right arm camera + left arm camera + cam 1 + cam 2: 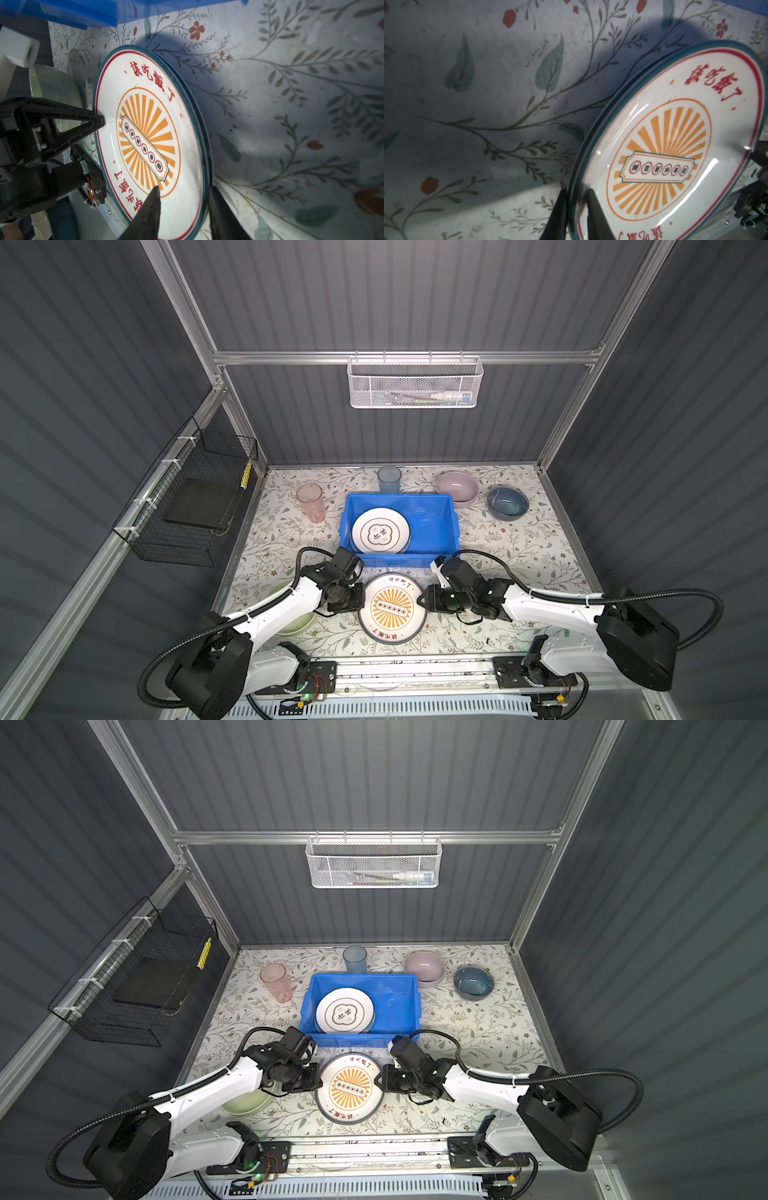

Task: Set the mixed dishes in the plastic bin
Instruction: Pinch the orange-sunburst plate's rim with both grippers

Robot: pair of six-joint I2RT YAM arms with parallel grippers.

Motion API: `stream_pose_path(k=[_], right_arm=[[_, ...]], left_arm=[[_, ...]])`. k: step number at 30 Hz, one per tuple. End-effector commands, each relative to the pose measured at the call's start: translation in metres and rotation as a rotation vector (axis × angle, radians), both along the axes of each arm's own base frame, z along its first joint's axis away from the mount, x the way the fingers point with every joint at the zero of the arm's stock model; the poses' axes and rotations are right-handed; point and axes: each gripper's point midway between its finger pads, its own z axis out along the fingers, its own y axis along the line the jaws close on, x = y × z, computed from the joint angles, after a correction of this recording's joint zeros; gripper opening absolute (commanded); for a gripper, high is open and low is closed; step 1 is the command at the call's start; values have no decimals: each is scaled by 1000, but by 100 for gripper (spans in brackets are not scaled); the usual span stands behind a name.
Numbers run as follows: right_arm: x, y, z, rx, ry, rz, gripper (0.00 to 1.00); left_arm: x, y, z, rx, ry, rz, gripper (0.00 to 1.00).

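The plate with the dark lettered rim and orange sunburst (pixel 392 608) (pixel 675 145) (pixel 145 135) lies just in front of the plastic bin (pixel 432 531) (pixel 395 1011). My left gripper (pixel 361 603) (pixel 576 190) is shut on its left rim, one finger under and one on top. At the right rim my right gripper (pixel 424 600) (pixel 184 188) straddles the edge, open. A white emblem plate (pixel 380 531) lies in the bin. The green bowl (pixel 299 622) (pixel 54 83) sits mostly hidden under my left arm.
Left of the bin stands a pink tumbler (pixel 311 502) and behind it a blue tumbler (pixel 389 480); a pink bowl (pixel 457 487) and a dark-blue bowl (pixel 508 502) sit at the back right. A black wire basket (pixel 195 502) hangs on the left wall, a white mesh basket (pixel 415 383) on the back wall.
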Motion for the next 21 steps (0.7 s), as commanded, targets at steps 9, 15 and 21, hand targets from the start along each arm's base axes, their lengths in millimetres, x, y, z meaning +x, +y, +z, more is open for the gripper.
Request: stream_pose_path(k=[9,15,21], right_arm=[[-2,18,44,232,-109,41,29],[-2,22,58,283,-156,67,28],[-7,30,56,297,-127,110,28]], left_arm=[[-8,6,-12,45,35,-12,9],[-8,5,-14,47,42,-14,7],[-7,5,-14,45,41,-16,6]])
